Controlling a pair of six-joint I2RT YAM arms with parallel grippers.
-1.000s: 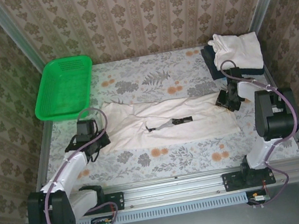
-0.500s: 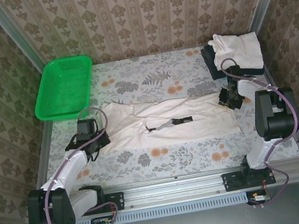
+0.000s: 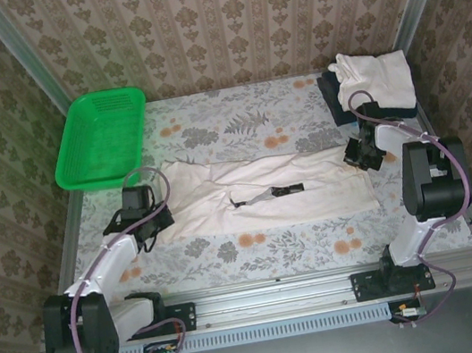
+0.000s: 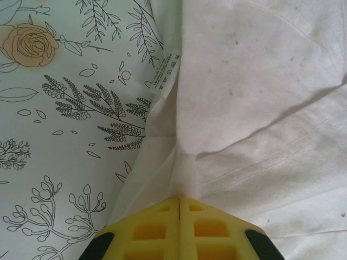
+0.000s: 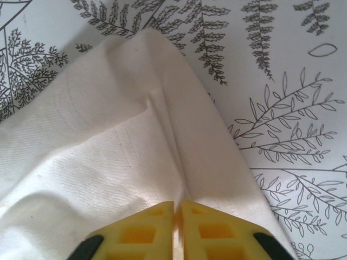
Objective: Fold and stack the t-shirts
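We see the cream t-shirt [image 3: 266, 191] stretched flat across the middle of the flowered surface [image 3: 237, 126], its dark print facing up. Our left gripper [image 4: 179, 205] is clenched on the shirt's left edge, yellow pads pressed together with a ridge of cloth running in between them near a white care label [image 4: 165, 73], and our right gripper [image 5: 177, 210] is likewise clamped on a fold at the shirt's right corner. Well apart, at the surface's far right corner, a second cream t-shirt [image 3: 376, 80] rests on a folded navy t-shirt [image 3: 331, 95], and a green basket [image 3: 103, 137] sits far left.
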